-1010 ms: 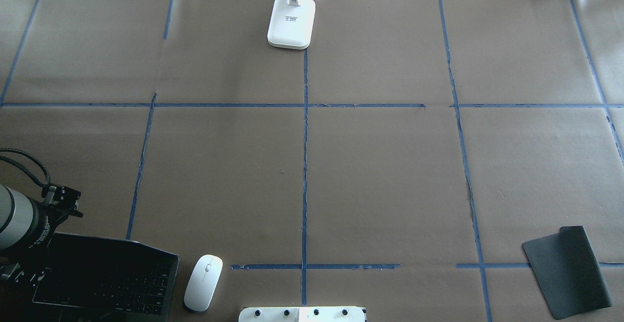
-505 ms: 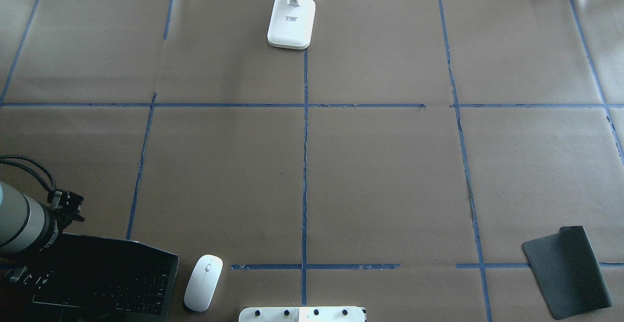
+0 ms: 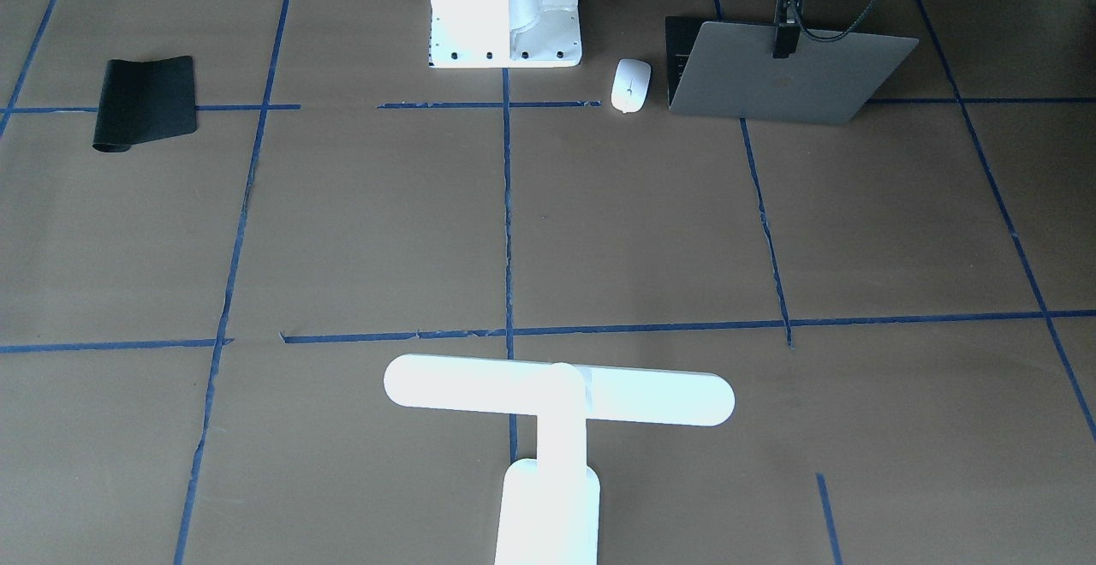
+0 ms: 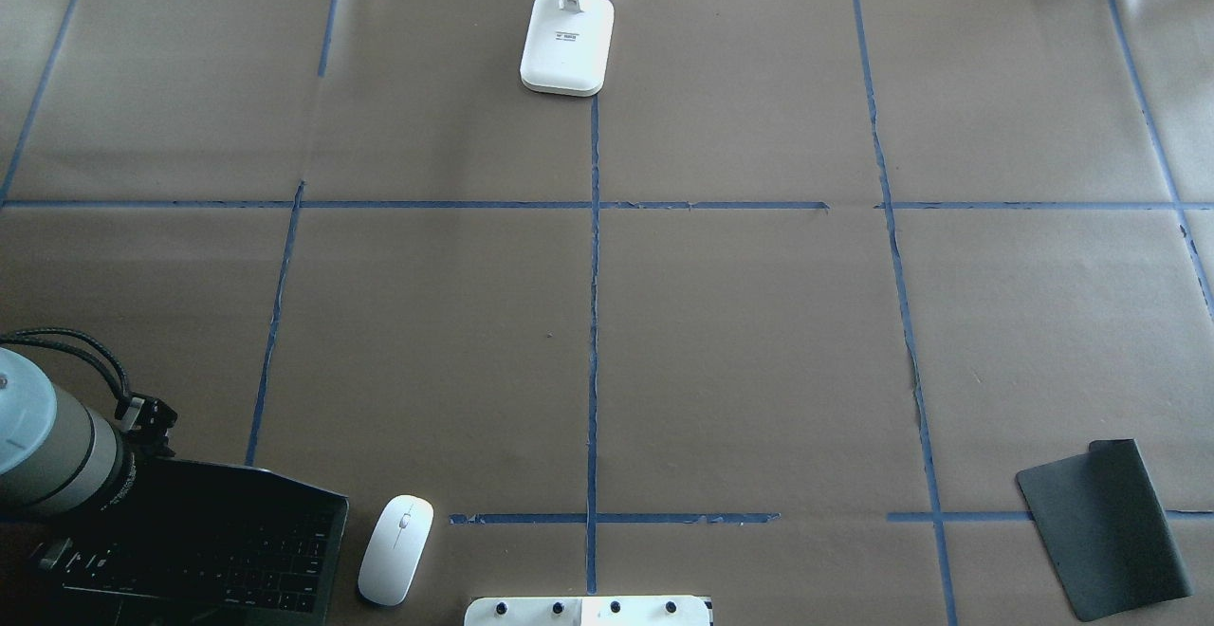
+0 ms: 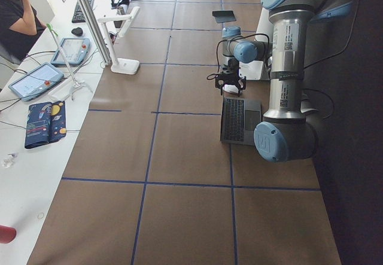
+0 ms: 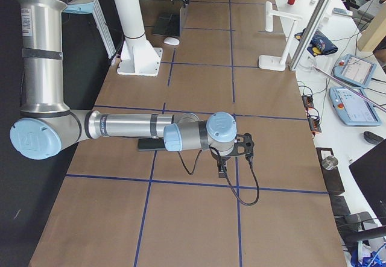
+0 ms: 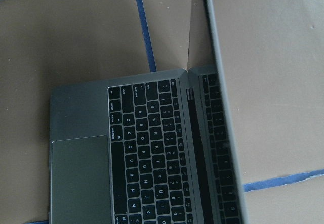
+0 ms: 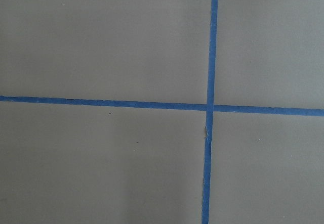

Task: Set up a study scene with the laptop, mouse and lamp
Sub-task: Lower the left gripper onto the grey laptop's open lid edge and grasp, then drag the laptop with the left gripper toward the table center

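Laptop (image 4: 237,550): stands open at the near left corner of the table (image 4: 759,341), keyboard and trackpad towards the robot, grey lid raised on the far side

Left gripper (image 3: 781,44): hangs from above at the lid's top edge, one dark finger lying over the lid's outer face in the front-facing view. Cannot tell whether clamped on the lid or only straddling it. Wrist view gives just the lid edge-on beside the black keys

Mouse (image 4: 395,548): lies just beside the laptop on the robot's right, not touching it, between the laptop and the white robot base (image 4: 588,610)

Lamp (image 4: 566,43): stands upright at the far edge, at the head of the centre line of blue tape (image 4: 593,322), well apart from laptop and mouse

Black mouse pad (image 4: 1105,526): lies near the right front corner, one corner curled up

Right gripper (image 6: 248,147): reaches out over the table's paper beside a tape crossing. Shows only from the side, with the jaws wide open
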Controlling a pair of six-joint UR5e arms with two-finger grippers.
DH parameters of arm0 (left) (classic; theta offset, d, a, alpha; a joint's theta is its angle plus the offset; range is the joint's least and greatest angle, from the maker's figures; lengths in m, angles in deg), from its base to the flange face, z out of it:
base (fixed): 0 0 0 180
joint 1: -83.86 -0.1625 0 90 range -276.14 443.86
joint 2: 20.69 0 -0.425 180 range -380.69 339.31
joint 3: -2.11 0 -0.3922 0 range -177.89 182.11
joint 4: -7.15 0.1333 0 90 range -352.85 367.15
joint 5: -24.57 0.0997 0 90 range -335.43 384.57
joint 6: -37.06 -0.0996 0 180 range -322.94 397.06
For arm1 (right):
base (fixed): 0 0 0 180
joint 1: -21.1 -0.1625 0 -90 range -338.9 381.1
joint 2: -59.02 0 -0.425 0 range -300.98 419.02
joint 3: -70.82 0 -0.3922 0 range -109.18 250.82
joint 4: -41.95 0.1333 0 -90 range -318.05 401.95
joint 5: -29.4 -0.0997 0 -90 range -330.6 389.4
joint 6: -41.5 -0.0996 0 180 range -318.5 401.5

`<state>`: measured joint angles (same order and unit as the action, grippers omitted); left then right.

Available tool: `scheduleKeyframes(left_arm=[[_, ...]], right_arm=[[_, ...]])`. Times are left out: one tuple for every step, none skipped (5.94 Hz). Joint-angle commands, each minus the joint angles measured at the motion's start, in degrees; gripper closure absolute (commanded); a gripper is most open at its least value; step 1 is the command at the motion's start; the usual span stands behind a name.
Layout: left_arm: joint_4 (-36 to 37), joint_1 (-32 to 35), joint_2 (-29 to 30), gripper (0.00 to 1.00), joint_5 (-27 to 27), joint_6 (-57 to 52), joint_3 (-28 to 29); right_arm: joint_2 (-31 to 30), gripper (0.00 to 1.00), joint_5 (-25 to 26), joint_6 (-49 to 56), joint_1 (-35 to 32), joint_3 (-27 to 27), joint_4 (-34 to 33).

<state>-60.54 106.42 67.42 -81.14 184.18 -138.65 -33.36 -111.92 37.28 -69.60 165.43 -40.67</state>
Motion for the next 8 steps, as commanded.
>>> scheduleKeyframes(left_arm=[[0.0, 0.0, 0.1, 0.92, 0.1, 0.0, 0.0], [0.0, 0.6, 0.4, 1.00, 0.1, 0.0, 0.0], [0.1, 3.1, 0.7, 1.00, 0.0, 0.0, 0.0], [0.1, 6.8, 0.7, 1.00, 0.0, 0.0, 0.0], [0.0, 11.1, 0.7, 1.00, -0.1, -0.9, 0.0], [0.1, 14.3, 0.9, 1.00, 0.0, -1.3, 0.4], [0.1, 18.2, 2.9, 1.00, 0.0, -4.6, 1.7], [0.2, 21.7, 8.6, 1.00, 0.1, -6.0, 7.0]], right_arm=[[0.0, 0.00, 0.0, 0.0, 0.0, 0.1, 0.0], [0.3, 0.00, 0.0, 0.0, 0.0, 0.0, 0.0], [0.4, 0.00, 0.0, 0.0, 0.0, 0.0, 0.0], [0.5, 0.00, 0.0, -0.1, 0.0, 0.1, 0.0], [0.5, 0.00, 0.0, -0.1, 0.0, 0.5, 0.0], [0.5, 0.00, 0.0, -0.2, 0.0, 0.7, 0.0], [0.5, 0.00, 0.0, -0.1, 0.0, 0.6, -0.1], [0.5, 0.00, 0.0, -0.2, 0.0, 0.6, -0.1]])
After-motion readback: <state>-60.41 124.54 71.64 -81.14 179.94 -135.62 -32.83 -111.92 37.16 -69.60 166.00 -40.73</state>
